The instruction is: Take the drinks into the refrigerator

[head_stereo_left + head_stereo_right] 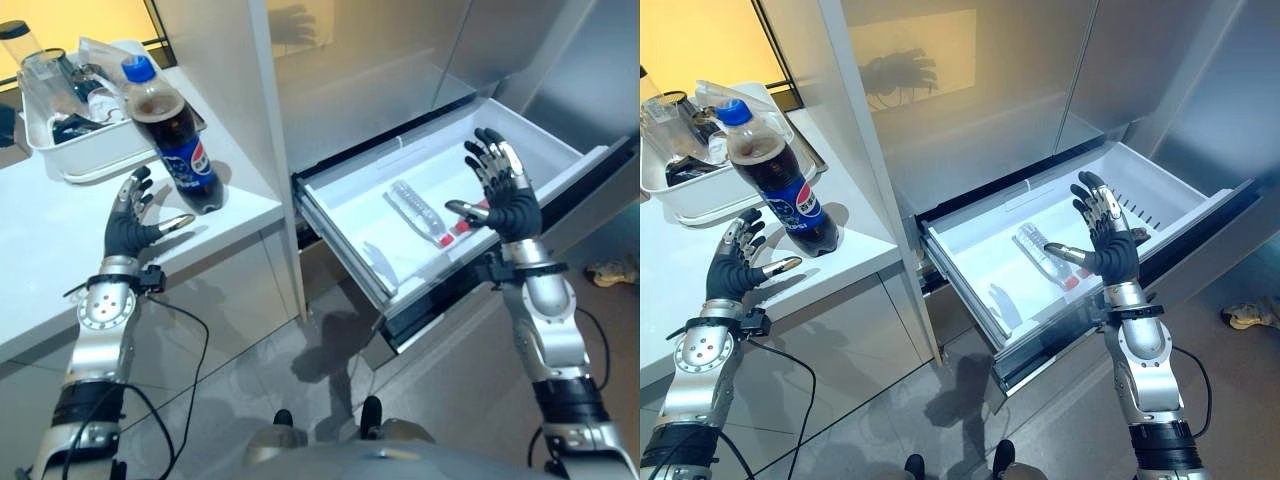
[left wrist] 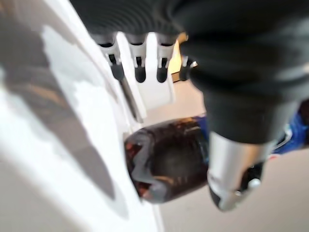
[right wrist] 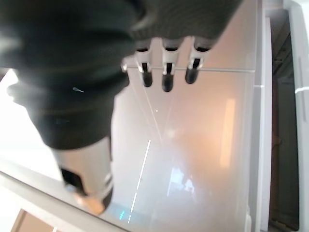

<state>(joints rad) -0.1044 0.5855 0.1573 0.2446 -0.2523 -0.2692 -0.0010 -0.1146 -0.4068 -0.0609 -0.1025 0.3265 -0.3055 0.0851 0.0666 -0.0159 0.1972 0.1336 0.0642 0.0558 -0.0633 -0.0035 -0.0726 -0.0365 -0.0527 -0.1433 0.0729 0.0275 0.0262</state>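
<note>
On the white desk [image 1: 60, 250] at the robot's left, a dark cola bottle [image 1: 180, 135] with a blue cap stands upright near the desk's front right corner, close to the edge where the refrigerator's tall side panel [image 1: 240, 110] rises. Just behind the bottle sits a white tray [image 1: 70, 160] holding clear containers. The left hand [image 1: 130, 222] hovers over the desk beside the bottle, apart from it, fingers spread and straight and the thumb pointing toward the bottle's base; bare desk surface lies all around the hand. To the right, the refrigerator's lower drawer [image 1: 340, 225] is pulled out into the room, its white front rim jutting over the grey floor [image 1: 300, 380]. A clear bottle with a red cap [image 1: 420, 212] lies on its side in the middle of the drawer's floor, with open white space on the near side and toward the back wall. The right hand [image 1: 505, 195] is raised above the drawer's right part, fingers splayed wide, holding nothing, the thumb reaching out over the red cap end
</note>
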